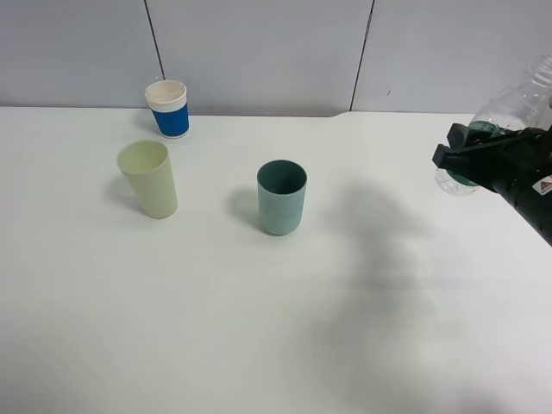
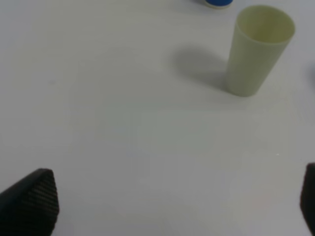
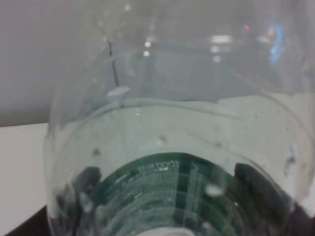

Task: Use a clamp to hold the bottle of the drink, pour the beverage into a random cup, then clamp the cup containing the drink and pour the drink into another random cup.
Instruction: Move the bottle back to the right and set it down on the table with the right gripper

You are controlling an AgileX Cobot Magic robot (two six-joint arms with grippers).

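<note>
Closest to me, my left clamp (image 2: pixel 170 209) hangs over the bare white table (image 1: pixel 259 345), its 2 jaws spread wide with nothing between them. My right clamp (image 1: pixel 461 155) is clenched around the bottle (image 1: pixel 511 102), gripping it at the dark green label (image 3: pixel 162 187). The bottle is tilted at the right side of the table, base lower and pointing toward the cups, neck running out of the high view. Its base hangs clear of the table. Further out, the teal cup (image 1: pixel 282 197) stands upright near the table's middle, well apart from the bottle. Left of it and a little further off, the yellow-green tumbler (image 1: pixel 148 178) stands upright. Beyond that, the blue-and-white paper cup (image 1: pixel 168 108) stands near the grey wall (image 1: pixel 259 52).
</note>
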